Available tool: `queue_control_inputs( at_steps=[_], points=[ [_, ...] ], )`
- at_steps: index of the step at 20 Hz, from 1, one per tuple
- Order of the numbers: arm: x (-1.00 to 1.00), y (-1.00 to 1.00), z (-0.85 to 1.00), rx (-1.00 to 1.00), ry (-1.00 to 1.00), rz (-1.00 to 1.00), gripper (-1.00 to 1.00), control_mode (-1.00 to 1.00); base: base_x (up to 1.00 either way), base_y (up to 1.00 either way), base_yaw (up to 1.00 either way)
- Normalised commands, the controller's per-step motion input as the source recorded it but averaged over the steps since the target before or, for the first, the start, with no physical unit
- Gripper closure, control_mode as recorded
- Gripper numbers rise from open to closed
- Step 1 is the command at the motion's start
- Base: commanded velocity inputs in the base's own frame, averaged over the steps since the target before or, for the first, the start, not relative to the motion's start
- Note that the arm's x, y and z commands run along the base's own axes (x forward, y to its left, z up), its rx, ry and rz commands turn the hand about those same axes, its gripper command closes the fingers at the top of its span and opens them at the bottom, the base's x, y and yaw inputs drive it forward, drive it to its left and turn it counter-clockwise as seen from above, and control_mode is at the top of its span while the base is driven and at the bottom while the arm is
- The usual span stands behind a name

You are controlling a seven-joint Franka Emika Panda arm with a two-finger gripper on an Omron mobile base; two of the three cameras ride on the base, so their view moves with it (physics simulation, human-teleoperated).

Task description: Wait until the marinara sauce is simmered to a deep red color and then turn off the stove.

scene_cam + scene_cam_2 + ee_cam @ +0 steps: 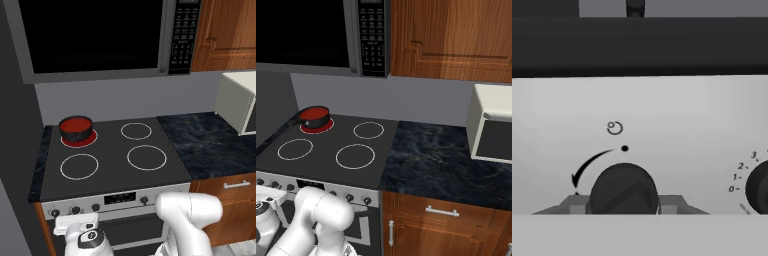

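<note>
Four white-ringed burners mark the black glass stove (112,160); three lie bare. We see deep red marinara sauce (76,123) in the small black pot (76,129) on the glowing back-left ring. The hand view alone shows the gripper's fingers on either side of a dark round knob (623,192)

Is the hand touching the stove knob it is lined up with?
Cannot tell. In the hand view the knob sits between the hand's grey fingers, but the bottom edge cuts off the tips, hiding any contact or gap.
</note>
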Motion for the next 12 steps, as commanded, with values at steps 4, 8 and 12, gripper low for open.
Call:
queue_control_inputs(
  at_steps=[4, 8, 12],
  points=[
    [-0.05, -0.14, -0.16, 0.29, 0.00, -0.10, 1.00, -1.00, 0.00, 0.00, 0.00],
    [-0.03, -0.09, -0.15, 0.28, 0.00, -0.11, 1.00, -1.00, 0.00, 0.00, 0.00],
    [-0.01, -0.03, -0.17, 0.28, 0.00, -0.13, 1.00, -1.00, 0.00, 0.00, 0.00]
  ],
)
